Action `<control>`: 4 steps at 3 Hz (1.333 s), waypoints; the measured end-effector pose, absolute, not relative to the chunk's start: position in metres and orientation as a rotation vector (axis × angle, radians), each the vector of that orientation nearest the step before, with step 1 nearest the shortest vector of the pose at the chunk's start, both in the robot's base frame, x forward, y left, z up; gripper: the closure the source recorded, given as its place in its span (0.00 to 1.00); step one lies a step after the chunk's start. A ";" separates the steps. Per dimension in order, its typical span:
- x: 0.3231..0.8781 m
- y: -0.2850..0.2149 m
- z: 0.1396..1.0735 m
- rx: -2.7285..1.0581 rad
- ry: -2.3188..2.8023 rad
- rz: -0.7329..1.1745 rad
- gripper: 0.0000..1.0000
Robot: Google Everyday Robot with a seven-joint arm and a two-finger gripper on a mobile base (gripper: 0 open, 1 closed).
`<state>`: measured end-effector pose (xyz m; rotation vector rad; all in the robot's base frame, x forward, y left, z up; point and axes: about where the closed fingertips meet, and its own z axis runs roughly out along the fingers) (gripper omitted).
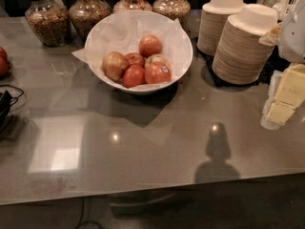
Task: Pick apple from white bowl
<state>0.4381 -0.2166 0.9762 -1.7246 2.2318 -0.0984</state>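
resting at the left of the fruit pile in the bowl (pixel 143 88), the apple (pixel 115 65) is not yet picked. the gripper is at the right edge of the view, open; reach, grasp and lift are all left.

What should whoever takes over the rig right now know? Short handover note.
Gripper: at the right edge of the camera view, open.
Apple: the yellow-gold one, at the left side of the pile in the white bowl, touching the red apples beside it.
White bowl: on the counter, in front of the jars, left of the stacked beige bowls.
Done: nothing; the apple is not yet picked.
Left: reach in, grasp the apple, lift it out.
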 end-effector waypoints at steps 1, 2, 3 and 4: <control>0.438 -0.217 0.976 -1.725 2.232 -0.098 0.00; 0.443 -0.207 0.975 -1.698 2.209 -0.074 0.00; 0.465 -0.175 0.973 -1.690 2.131 -0.023 0.00; 0.483 -0.143 0.979 -1.700 2.055 0.027 0.00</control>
